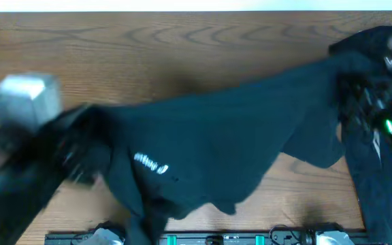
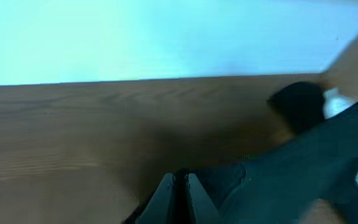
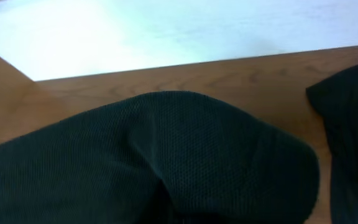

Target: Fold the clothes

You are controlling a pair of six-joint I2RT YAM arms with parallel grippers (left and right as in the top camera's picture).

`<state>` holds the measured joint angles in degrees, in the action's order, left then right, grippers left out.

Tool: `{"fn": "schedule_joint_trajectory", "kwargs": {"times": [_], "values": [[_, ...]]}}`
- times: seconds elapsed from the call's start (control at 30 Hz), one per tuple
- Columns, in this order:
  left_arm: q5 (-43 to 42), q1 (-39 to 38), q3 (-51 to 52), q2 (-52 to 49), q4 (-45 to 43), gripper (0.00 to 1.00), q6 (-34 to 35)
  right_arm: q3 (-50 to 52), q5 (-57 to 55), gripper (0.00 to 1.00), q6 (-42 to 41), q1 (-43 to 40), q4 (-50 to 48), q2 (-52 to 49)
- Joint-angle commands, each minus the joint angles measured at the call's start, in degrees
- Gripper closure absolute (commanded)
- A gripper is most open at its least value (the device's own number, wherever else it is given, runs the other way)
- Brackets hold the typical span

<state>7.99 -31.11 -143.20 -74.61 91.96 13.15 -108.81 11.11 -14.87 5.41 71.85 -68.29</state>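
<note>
Bottom centre of my left wrist view: my left claw (image 2: 179, 191) is pinched tight on an edge of the clothes (image 1: 223, 143). In the right wrist view, black fabric hides my right claw (image 1: 378, 109); it is closed on the cloth. From overhead, the garment spans left to right, white lettering (image 1: 150, 164) lower left. The wooden table (image 1: 182, 47) lies beyond.

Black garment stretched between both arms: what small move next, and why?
Probably lower both ends together so the clothes settle flat on the table: the left gripper and right gripper each hold an end with jaws shut, and the fabric is stretched between them, its near edge uneven.
</note>
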Motion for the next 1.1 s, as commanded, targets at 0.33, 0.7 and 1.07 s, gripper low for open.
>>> {"fn": "schedule_joint_trajectory", "kwargs": {"times": [0.33,0.7,1.07], "values": [[6.05,10.69,-9.97,-24.92,-26.69,0.94,-25.18,-5.31,6.80,0.99,0.59,-4.42,-29.35,-24.22],[6.08,10.64,-11.04,-23.23,-7.96,0.94,-22.80,-7.17,7.37,0.99,5.79,-7.26,-11.72,-24.30],[0.20,10.58,-6.38,-23.80,4.81,0.71,-19.93,-4.83,7.34,0.69,17.22,-3.08,8.72,-24.39]]}}
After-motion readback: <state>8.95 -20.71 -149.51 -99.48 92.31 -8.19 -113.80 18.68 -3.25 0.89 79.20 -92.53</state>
